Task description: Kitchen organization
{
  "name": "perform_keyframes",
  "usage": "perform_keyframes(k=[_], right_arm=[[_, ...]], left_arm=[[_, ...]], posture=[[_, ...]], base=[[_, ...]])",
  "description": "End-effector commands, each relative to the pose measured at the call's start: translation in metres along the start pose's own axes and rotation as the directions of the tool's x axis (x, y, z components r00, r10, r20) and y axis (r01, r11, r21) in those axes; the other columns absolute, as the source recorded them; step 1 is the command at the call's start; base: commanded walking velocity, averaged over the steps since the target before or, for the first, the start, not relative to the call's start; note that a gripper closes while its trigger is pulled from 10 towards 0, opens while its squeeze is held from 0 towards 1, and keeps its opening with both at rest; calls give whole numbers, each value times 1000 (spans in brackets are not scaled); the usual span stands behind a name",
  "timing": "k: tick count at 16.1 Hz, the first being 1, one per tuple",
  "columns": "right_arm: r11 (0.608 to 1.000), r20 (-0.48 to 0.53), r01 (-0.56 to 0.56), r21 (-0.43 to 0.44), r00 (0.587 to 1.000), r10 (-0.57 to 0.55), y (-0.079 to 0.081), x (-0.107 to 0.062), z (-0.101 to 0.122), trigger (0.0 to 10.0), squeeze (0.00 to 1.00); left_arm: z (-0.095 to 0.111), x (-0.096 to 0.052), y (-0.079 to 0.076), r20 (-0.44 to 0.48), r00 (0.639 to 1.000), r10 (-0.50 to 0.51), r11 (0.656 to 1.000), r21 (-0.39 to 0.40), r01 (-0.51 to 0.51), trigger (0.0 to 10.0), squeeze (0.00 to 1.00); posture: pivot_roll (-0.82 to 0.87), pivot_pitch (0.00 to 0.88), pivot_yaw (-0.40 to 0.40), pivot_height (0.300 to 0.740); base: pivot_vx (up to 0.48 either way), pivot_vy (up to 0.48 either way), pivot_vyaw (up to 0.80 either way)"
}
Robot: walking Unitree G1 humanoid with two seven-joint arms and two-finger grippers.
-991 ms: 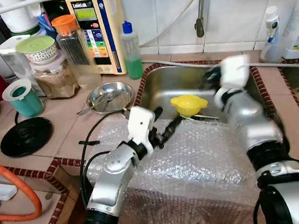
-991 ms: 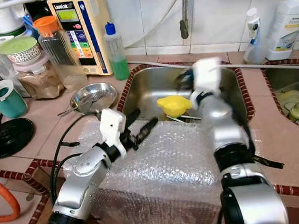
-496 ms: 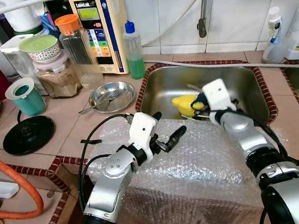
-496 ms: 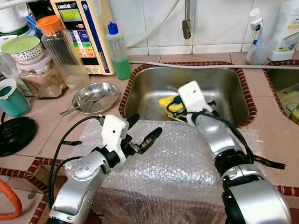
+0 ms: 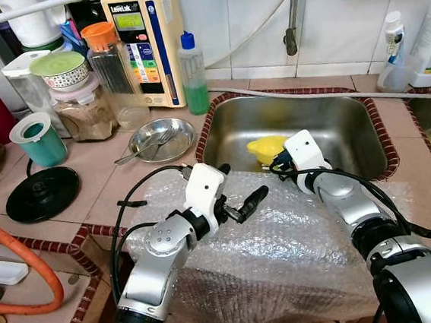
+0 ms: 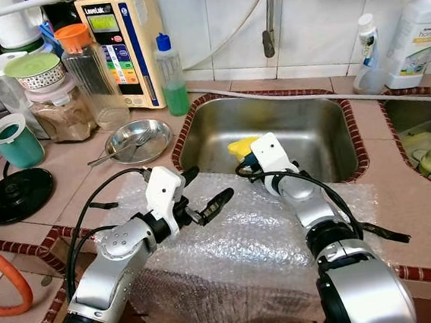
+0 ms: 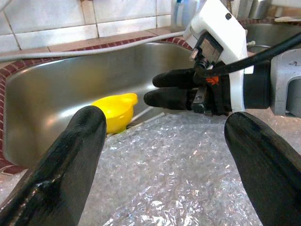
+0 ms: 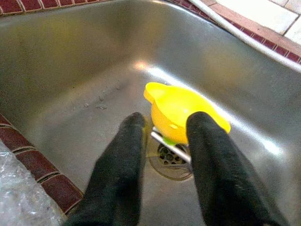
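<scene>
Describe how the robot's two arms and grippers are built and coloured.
Both arms are silver metal with black joint rings and loose black cables. Each wrist carries a white boxy housing. The left gripper and right gripper each have two long black fingers; orange markings sit near the right gripper's base.

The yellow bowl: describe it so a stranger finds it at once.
Find the steel sink sunk into the tiled counter. In its basin, over the drain, sits the yellow bowl, just beyond the right gripper. It is the one bright yellow thing in there.
</scene>
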State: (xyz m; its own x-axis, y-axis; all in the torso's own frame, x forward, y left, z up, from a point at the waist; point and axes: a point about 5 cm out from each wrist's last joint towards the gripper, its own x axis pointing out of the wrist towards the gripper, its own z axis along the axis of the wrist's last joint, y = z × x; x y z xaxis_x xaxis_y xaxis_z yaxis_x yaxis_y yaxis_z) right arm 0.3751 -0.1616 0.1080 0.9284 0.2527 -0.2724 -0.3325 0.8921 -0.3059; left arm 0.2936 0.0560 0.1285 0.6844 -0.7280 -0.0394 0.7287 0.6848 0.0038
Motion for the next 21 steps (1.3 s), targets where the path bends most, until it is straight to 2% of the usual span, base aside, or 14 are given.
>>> perform_keyframes(k=[1,2,4,6,8,9,11,12,13,15,17,19,20,21], right_arm=[[999,4,-22,24,1000,22,6,3,3,10000,1000],[999,23,-23,37,999,22,6,3,6,10000,1000],[992,89,-3,124,996,-8,5,4,18,10000,1000],[976,207,-3,219,977,-44,10,3,35,10000,1000],[962,344,-43,271,937,-54,24,-8,54,10000,1000],[958,356,-49,282,933,-57,26,-10,56,10000,1000],[950,408,-99,297,912,-33,38,-27,62,10000,1000],[946,417,-117,301,909,-20,41,-30,63,10000,1000],[945,436,-167,282,899,29,51,-41,63,10000,1000],[930,450,-237,281,888,90,62,-55,60,10000,1000],[910,472,-311,275,868,154,70,-73,60,10000,1000],[903,467,-310,297,872,146,68,-81,59,10000,1000],[906,462,-305,292,875,146,69,-84,59,10000,702],[908,459,-300,293,877,141,68,-85,59,10000,0]], left_arm=[[11,0,11,10,1000,17,999,51,-18,10000,1000],[12,0,15,15,999,30,998,60,-31,10000,1000],[14,0,30,36,988,148,988,45,-149,10000,1000],[18,-6,49,71,947,314,949,-41,-312,10000,1000],[21,-12,65,79,897,435,900,-38,-433,10000,1000],[21,-13,67,76,889,451,892,-37,-450,10000,1000],[25,-20,80,100,835,541,838,11,-545,10000,1000],[24,-21,82,104,825,556,829,5,-559,10000,1000],[22,-25,92,97,786,611,790,-10,-613,10000,1000],[23,-24,101,92,780,619,785,-40,-618,10000,1000],[27,-26,119,76,734,675,738,-95,-668,10000,1000],[29,-30,136,37,645,764,641,-160,-751,10000,1000],[27,-32,140,11,607,794,599,-185,-780,10000,792],[25,-33,140,0,598,802,586,-196,-786,10000,0]], posture=[[14,0,88,740],[9,0,89,740],[1,0,92,740],[-10,0,99,740],[-17,0,111,740],[-17,0,111,740],[-28,0,123,740],[-29,0,124,740],[-38,0,129,740],[-45,0,128,740],[-53,0,126,740],[-68,0,124,740],[-70,0,127,740],[-70,0,129,740]], base=[[0,0,0],[0,0,0],[0,0,0],[0,0,0],[0,0,0],[0,0,0],[0,0,0],[0,0,0],[0,0,0],[0,0,0],[0,0,0],[0,0,0],[0,0,0],[0,0,0]])
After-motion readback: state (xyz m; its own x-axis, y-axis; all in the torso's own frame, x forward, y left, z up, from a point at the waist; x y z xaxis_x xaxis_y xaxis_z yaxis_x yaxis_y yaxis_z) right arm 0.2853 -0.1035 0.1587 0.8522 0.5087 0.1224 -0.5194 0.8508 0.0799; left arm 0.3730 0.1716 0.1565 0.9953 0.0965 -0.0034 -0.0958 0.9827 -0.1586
